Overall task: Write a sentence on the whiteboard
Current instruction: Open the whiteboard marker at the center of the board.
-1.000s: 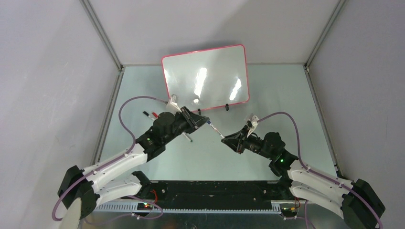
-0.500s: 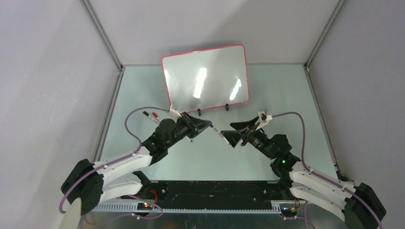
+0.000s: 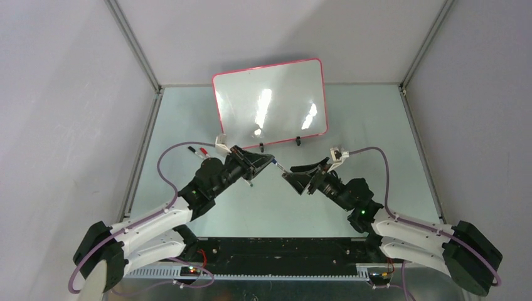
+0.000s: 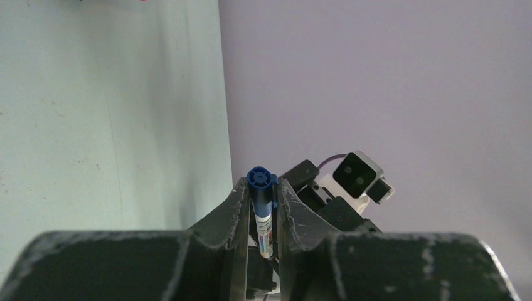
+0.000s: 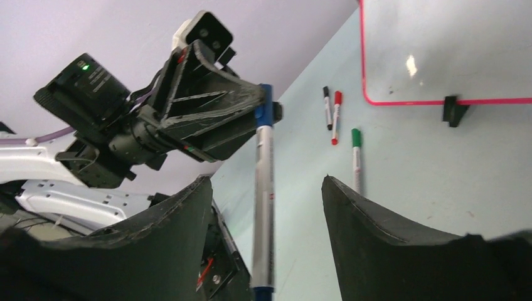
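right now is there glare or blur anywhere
top external: bright streaks on the glossy white red-framed whiteboard; right wrist: one small glare spot on it, near end of the blue-capped white marker blurred; left wrist: no glare

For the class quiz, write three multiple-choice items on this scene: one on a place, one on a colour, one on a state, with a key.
1. The black marker and red marker lie: A on the table; B in a gripper; C on an arm.
2. The cap of the held marker in the left gripper is: A green; B blue; C red.
3. The whiteboard is: A blank; B half written; C full.
Key: 1 A, both lie flat on the table; 2 B, the clamped cap is blue; 3 A, only glare marks it.
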You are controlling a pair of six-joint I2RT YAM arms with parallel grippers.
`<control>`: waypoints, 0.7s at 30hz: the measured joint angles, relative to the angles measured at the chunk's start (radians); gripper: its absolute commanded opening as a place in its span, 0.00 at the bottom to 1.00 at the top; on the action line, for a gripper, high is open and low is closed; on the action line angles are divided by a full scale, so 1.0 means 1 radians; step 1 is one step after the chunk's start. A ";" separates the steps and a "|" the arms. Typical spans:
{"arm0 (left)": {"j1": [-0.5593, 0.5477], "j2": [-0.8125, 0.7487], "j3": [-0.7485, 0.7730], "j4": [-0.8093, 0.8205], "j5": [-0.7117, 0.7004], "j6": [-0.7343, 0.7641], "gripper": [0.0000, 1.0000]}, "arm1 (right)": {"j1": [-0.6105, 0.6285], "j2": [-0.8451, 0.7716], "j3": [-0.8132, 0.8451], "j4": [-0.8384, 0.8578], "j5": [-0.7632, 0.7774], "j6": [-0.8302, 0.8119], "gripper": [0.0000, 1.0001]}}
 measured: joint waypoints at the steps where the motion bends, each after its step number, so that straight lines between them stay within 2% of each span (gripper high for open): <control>1: 0.000 0.000 0.000 -0.007 -0.001 -0.001 0.00 | 0.017 0.009 0.003 0.006 0.008 -0.001 0.65; 12: 0.000 -0.002 0.000 -0.023 -0.022 -0.007 0.00 | 0.086 0.069 0.026 0.076 0.069 0.000 0.43; 18: -0.005 -0.014 0.000 -0.023 -0.040 -0.011 0.00 | 0.097 0.083 0.028 0.090 0.084 0.000 0.46; 21: -0.005 -0.019 0.000 -0.023 -0.045 -0.011 0.00 | 0.101 0.085 0.029 0.095 0.084 0.000 0.51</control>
